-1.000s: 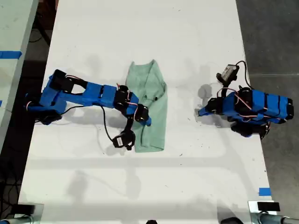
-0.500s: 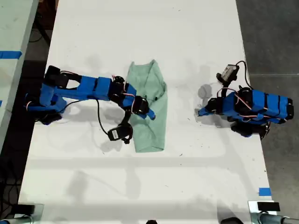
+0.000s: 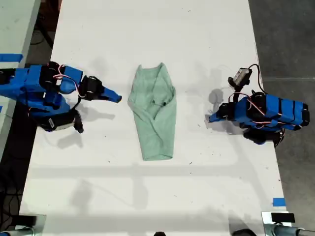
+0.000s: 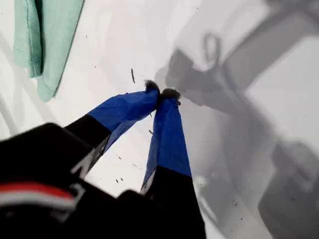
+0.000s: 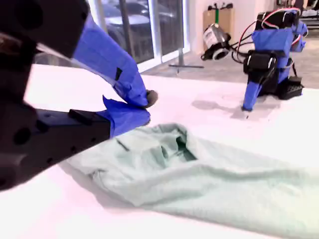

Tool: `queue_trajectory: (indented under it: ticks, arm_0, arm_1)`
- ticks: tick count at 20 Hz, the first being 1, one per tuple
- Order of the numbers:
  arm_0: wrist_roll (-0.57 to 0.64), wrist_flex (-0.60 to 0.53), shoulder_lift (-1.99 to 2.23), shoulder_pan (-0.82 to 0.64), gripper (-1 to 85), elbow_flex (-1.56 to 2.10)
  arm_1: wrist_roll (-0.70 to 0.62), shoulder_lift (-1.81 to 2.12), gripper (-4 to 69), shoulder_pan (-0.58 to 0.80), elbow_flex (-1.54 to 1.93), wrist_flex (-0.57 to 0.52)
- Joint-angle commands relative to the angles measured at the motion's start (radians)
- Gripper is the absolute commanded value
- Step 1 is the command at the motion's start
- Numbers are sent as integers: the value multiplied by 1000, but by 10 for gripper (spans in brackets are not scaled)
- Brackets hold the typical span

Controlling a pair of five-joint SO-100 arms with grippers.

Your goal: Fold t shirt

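My second end effector (image 5: 146,107) is pinched closed on nothing, just beside the t shirt (image 3: 155,115), towards the exterior view's left. My first end effector (image 4: 162,93), tips together and empty, hangs apart from it. The shirt lies folded lengthwise mid-worktop (image 3: 147,39).

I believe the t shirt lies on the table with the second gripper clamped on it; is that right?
No: the exterior view shows my second gripper shut beside the t shirt, not on it; it does lie on the table.
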Motion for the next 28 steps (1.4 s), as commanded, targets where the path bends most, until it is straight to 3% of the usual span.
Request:
queue_trajectory:
  ticks: [1,10,12,13,14,28]
  arm_0:
    - [12,-149,233,-43,-1,411]
    - [12,-137,333,-60,-1,503]
    - [-2,-29,540,-81,-1,563]
    - [-15,101,703,-94,-1,581]
    - [-35,152,707,-106,-1,569]
    - [-40,158,706,-137,-1,577]
  arm_1:
    - [11,12,19,9,32,5]
    - [8,12,19,2,32,5]
    - [6,12,19,2,32,5]
    - [5,12,19,3,32,5]
    - [3,12,19,3,32,5]
    - [5,12,19,2,32,5]
